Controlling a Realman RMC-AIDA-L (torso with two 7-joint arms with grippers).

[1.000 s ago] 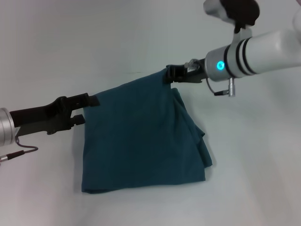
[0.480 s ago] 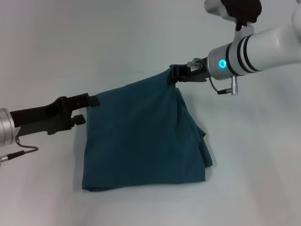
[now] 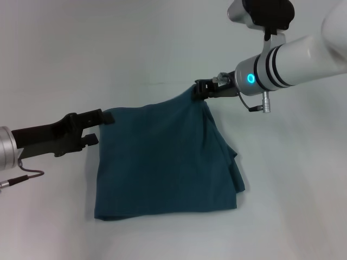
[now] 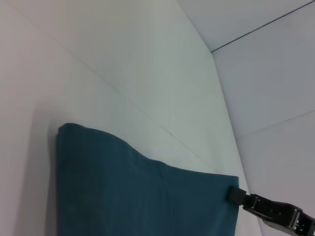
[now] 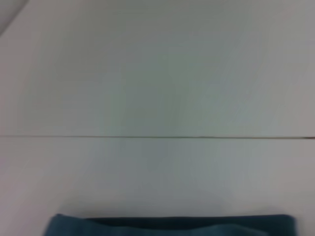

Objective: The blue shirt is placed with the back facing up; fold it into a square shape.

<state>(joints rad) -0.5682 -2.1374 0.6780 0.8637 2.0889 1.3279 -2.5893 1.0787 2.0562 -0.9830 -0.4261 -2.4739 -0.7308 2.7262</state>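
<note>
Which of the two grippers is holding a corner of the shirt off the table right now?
The right gripper: its corner of the blue shirt is raised into a peak, while the left gripper is open and holds no corner.

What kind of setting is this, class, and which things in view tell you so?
Probably a robot test bench or lab. A bare white table holds only the blue shirt, partly folded. The right gripper pinches an upper corner of it.
</note>
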